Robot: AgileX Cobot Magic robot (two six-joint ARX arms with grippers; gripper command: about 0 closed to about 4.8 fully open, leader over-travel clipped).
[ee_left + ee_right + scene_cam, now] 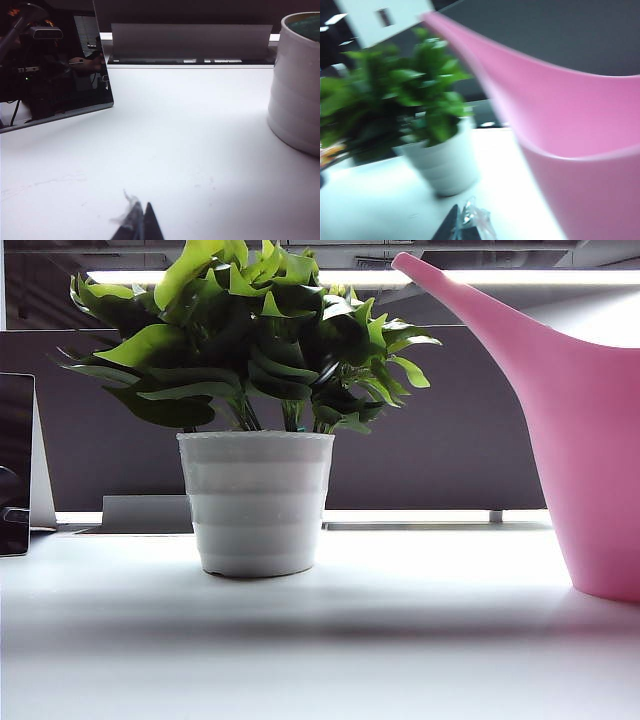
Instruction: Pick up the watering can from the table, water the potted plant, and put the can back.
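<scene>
- Showing only as dark fingertips pressed together at the edge of its wrist view, the left tool (139, 225) was closed and held nothing, hovering low over the bare worktop (190, 145) with a scrap of clear tape on its tip.
- The right tool (462, 225) was likewise closed and empty, tape on its tip, near the can (580, 165) but not touching it; that view was blurred.
- The can (590, 440) stood upright on the worktop at the right of the exterior view, its spout rising toward the plant (255, 410).
- The plant, in its white ribbed pot, stood left of the can, apart from it.
- The worktop was plain white and smooth.
- A dark glossy screen (50, 65) leaned at the left edge; a dark grey partition (440, 450) ran behind, with ceiling strip lights (540, 277) above.
</scene>
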